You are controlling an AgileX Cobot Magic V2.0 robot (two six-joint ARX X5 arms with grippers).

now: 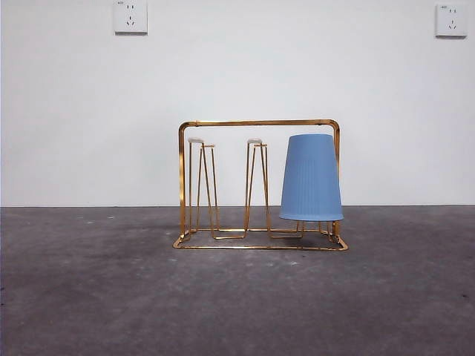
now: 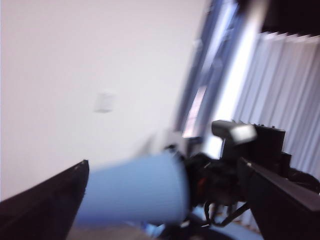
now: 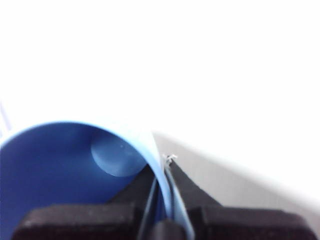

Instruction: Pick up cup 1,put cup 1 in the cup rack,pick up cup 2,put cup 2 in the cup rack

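left claw [image 2: 165, 200]: black wedge jaws, blurred | right claw [image 3: 167, 200]: black tapering jaws

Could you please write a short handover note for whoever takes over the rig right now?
Right hand: shut on the rim wall of the second blue cup, off the table and out of the front view.
Left hand: open, holding nothing; its camera looks at that held cup.
Cup rack: mid-table, with the first blue cup upside down at its right end in the front view.
Done: one cup racked, second cup picked up.
Left: put the held cup on a free prong, probably the nearest, then release.
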